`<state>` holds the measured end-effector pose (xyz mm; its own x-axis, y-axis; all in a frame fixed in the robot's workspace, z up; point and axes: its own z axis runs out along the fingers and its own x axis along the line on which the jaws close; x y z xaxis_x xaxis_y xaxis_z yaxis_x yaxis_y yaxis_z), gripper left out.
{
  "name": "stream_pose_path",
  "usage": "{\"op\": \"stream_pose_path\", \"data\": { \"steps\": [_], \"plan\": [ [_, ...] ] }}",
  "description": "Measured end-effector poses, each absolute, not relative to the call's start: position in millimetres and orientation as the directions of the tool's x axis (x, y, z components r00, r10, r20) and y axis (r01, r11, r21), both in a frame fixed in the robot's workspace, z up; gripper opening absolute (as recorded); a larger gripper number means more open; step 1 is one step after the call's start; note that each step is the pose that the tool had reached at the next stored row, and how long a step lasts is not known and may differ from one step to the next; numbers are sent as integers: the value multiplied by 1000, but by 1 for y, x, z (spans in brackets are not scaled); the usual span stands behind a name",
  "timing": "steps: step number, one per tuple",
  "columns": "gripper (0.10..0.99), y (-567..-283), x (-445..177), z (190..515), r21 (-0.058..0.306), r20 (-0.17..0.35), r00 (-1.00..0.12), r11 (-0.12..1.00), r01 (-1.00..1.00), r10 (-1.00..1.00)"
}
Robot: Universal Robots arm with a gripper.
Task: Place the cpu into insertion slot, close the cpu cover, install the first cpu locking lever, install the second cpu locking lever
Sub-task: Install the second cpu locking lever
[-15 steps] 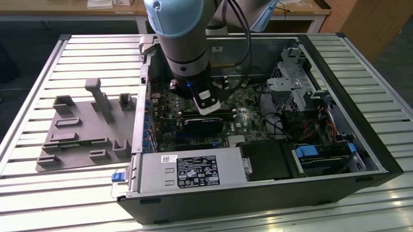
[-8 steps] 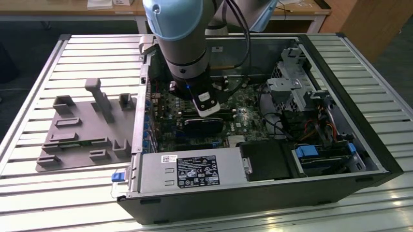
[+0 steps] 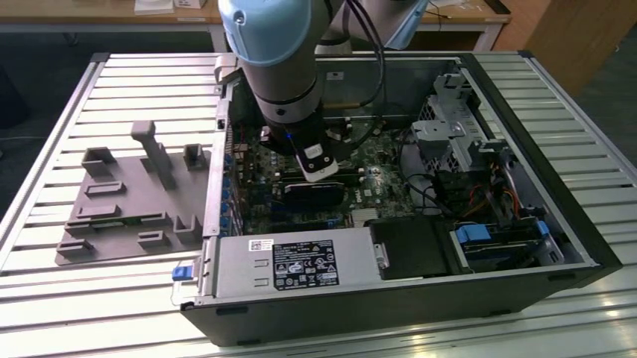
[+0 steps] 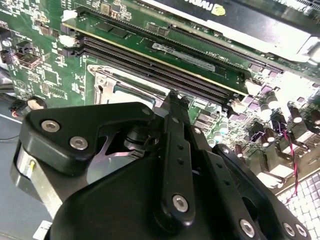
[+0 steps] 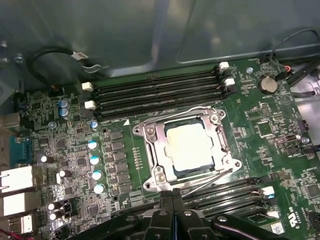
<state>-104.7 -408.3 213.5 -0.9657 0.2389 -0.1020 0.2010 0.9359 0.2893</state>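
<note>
My fingers [image 5: 172,197], pressed together, sit at the edge of the insertion slot [image 5: 150,160]; the cpu [image 5: 189,146] lies seated under the cpu cover [image 5: 220,150].

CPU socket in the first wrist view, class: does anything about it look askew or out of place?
Nothing stands out. The cpu sits square and flat in the insertion slot, the cpu cover frames it evenly, and the gripper is at the socket's edge.

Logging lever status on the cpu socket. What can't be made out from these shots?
- Insertion slot, second wrist view: near half hidden by the pincer body.
- Lever ends, first wrist view: lower edge of the cpu cover runs under the pincer tips; latching unclear.
- Socket, exterior view: hidden behind the arm.
</note>
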Motion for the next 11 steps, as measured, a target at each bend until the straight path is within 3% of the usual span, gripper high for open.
{"op": "stream_pose_path", "data": {
  "steps": [11],
  "plan": [
    [102,-408,-110,205,303,-99,-966,932,201,240]
  ]
}}
